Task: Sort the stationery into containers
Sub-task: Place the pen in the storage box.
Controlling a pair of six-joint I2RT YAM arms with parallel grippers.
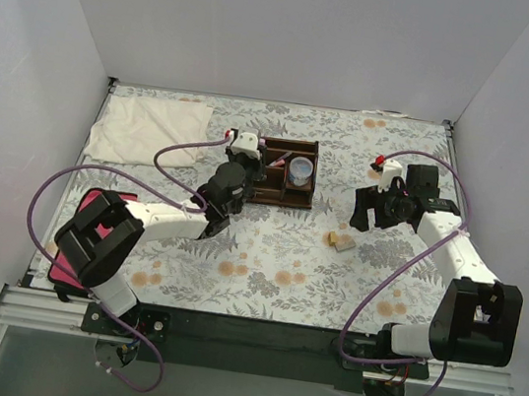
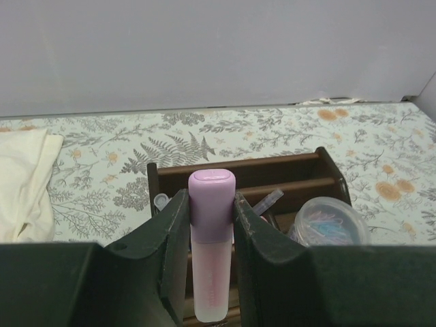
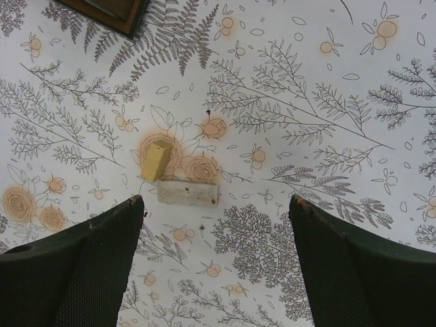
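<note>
My left gripper (image 2: pixel 212 199) is shut on a pale pink bar with a purple cap (image 2: pixel 211 259), held upright at the near left edge of the dark brown wooden organiser (image 2: pixel 272 174). The organiser (image 1: pixel 289 199) holds a bluish round cup of clips (image 2: pixel 330 221) and thin pens (image 2: pixel 269 199). In the top view the left gripper (image 1: pixel 247 162) is at the organiser's left side. My right gripper (image 3: pixel 216 201) is open and empty above a tiny tan block (image 3: pixel 156 161) and a pale speckled bar (image 3: pixel 189 193), which lie touching on the floral cloth (image 1: pixel 342 240).
A white folded cloth (image 1: pixel 145 127) lies at the back left. A flat magenta object (image 1: pixel 85 231) sits under the left arm's elbow. White walls enclose the table on three sides. The organiser's corner shows in the right wrist view (image 3: pixel 112 13).
</note>
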